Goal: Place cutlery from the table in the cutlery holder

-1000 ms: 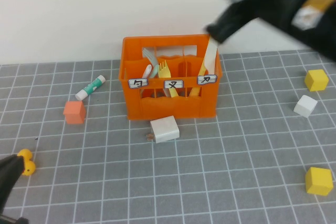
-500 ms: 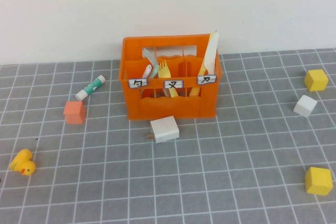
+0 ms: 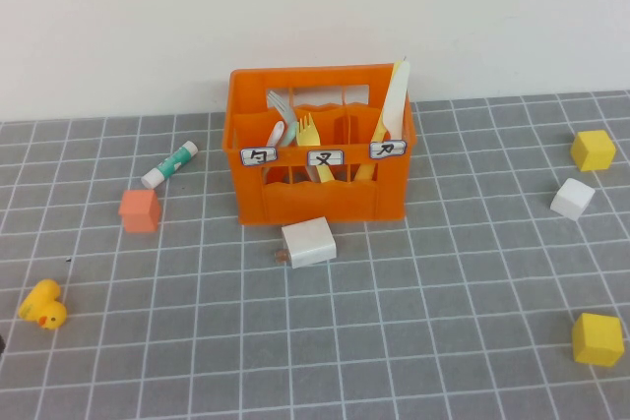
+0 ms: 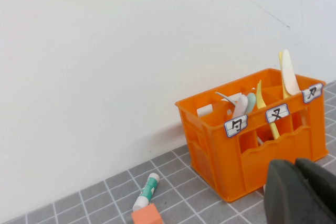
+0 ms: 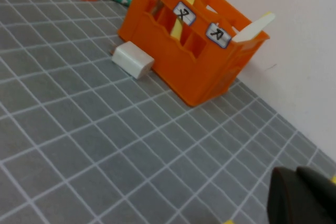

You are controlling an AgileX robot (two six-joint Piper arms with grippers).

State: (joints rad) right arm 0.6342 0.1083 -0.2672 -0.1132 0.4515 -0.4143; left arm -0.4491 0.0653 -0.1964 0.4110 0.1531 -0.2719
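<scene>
The orange cutlery holder (image 3: 320,159) stands at the back middle of the mat. The pale yellow fork (image 3: 310,132) stands in its middle compartment. The white knife (image 3: 394,105) leans in its right compartment, tip above the rim. Neither gripper shows in the high view. In the left wrist view my left gripper (image 4: 299,192) is shut and empty, high in front of the holder (image 4: 252,150). In the right wrist view my right gripper (image 5: 302,195) is shut and empty, well away from the holder (image 5: 194,72), over the mat.
A white block (image 3: 308,241) lies just in front of the holder. A glue stick (image 3: 169,164), an orange cube (image 3: 140,210) and a yellow duck (image 3: 43,304) lie left. Two yellow cubes (image 3: 593,150) (image 3: 597,338) and a white cube (image 3: 572,198) lie right. A wall stands behind.
The right arm, which was above the holder's right side a second ago, has left the high view. The left gripper has also left its lower left corner. The knife stays in the holder.
</scene>
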